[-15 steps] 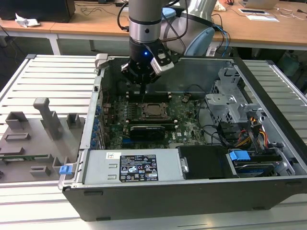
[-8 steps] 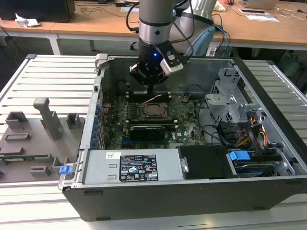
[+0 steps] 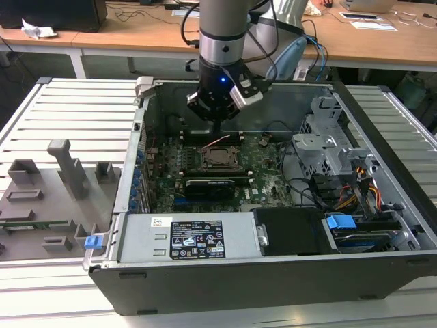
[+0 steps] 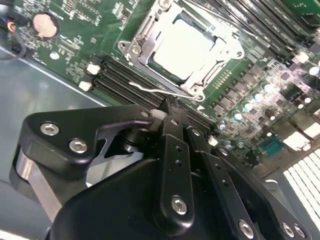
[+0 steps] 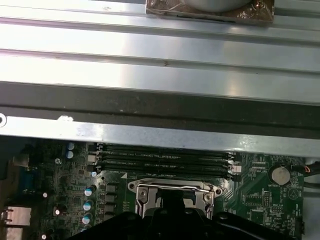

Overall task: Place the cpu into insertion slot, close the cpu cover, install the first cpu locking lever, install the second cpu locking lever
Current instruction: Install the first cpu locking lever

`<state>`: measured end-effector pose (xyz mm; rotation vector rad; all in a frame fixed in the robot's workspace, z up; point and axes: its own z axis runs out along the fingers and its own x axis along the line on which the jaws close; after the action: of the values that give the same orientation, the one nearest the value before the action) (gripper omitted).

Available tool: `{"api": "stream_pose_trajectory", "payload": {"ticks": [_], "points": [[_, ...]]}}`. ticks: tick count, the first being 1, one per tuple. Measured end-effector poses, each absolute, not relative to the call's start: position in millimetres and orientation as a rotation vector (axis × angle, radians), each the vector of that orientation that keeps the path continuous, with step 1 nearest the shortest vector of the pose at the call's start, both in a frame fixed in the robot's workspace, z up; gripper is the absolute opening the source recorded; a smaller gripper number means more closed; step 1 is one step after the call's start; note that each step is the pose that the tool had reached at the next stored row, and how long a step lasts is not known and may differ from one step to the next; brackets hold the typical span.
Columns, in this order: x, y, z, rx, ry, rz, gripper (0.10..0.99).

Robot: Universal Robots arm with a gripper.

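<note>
cpu (image 4: 182, 47) sits flat in the insertion slot (image 4: 134, 50), dull metal face up, in the second wrist view. cpu cover (image 4: 205, 75) is down over it, its silvery frame lying around the chip's edges, so placing and cover closing look done. one locking lever (image 4: 147, 89), a thin wire bar, stands off the socket's edge on the side nearest the hand. as far as i can judge it is raised and not tucked under its catch. can't tell the other lever's state

hand (image 4: 169, 111) hangs right by that lever, fingertips just beside the bar, contact unclear. fingers look clenched together with nothing between them, likely so the narrow tip can push the wire rather than pinch it

in the exterior view the hand (image 3: 217, 126) is at upper centre of the frame, pointing straight down, just above the socket at mid frame inside the open computer case (image 3: 273, 273). case lies on its side on the grooved tabletop (image 3: 68, 109), so the green board (image 4: 75, 45) faces up and the arm can come in from above. memory slots (image 4: 120, 77) lie just beside the socket, under the fingertips, so the approach is tight
</note>
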<state>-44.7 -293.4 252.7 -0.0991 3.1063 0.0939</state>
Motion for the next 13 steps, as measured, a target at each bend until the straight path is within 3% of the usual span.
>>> {"api": "stream_pose_trajectory", "payload": {"ticks": [13], "points": [[-44.4,-293.3,240.6,-0.096,3.09,0.15,0.106]]}}
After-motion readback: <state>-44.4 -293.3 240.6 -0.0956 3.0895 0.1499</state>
